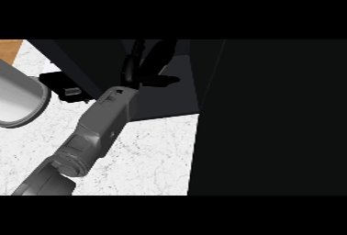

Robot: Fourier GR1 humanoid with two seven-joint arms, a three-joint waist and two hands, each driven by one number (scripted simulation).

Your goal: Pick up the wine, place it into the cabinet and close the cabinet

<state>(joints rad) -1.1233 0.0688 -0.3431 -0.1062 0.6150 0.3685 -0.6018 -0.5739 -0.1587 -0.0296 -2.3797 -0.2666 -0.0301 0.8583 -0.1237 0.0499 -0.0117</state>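
Note:
One grey forearm [102, 126] comes in from the lower left and reaches up to the dark cabinet [169, 98] at the top middle. My left hand [139, 73] is black and hard to make out against the cabinet's dark inside. Its fingers [157, 54] point up and look fairly straight, and the thumb [168, 81] sticks out to the right. I see nothing held in it. No wine bottle shows anywhere. A tall black panel [271, 119], seemingly the cabinet's door, fills the whole right side. My right hand does not show.
The white marbled counter [149, 156] lies under the arm. A grey round vessel [20, 98] sits at the left edge. A small black block [64, 85] stands beside it, near the cabinet's left corner. A strip of wood [10, 48] shows at the top left.

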